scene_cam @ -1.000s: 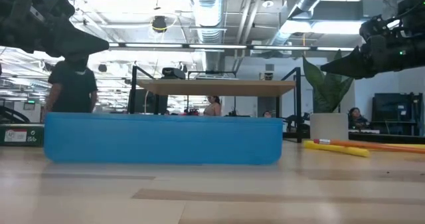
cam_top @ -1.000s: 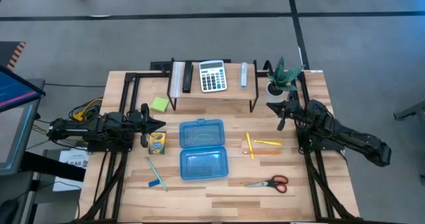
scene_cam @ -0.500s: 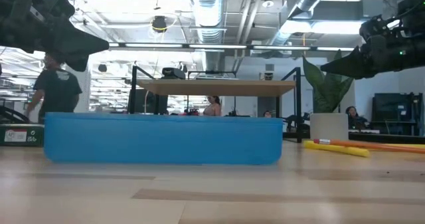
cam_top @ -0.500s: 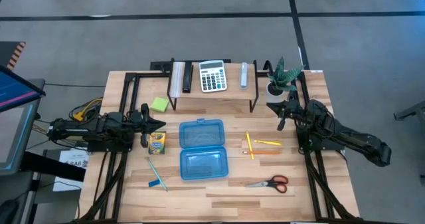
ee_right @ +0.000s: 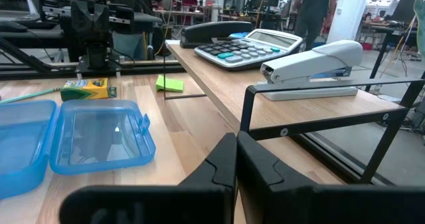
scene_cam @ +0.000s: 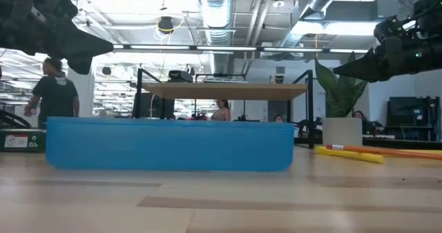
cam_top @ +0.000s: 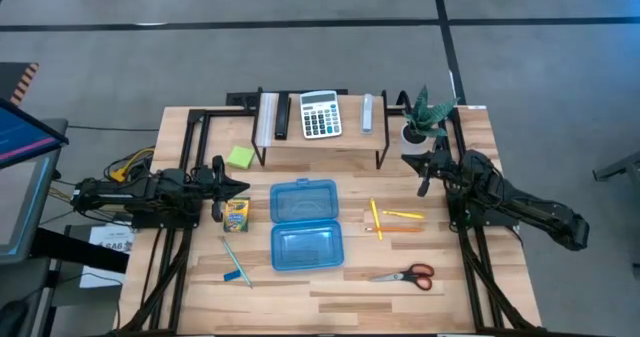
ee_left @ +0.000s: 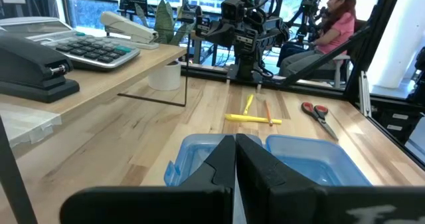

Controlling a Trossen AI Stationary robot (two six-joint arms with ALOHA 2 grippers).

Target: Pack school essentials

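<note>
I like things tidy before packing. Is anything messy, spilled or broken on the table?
Nothing is spilled or broken. The blue box lies open and empty, ready to fill. The pencils lie loose and crisscrossed instead of lined up, and the pen sits slanted near the crayons. The scissors lie closed. That's only scattered, not odd.

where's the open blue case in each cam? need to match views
High view: blue case at table centre, lid open.
Low view: the wide blue band across the middle.
Left wrist view: just beyond the shut fingers.
Right wrist view: left, lying open.
Shared landmark: the shelf.
</note>
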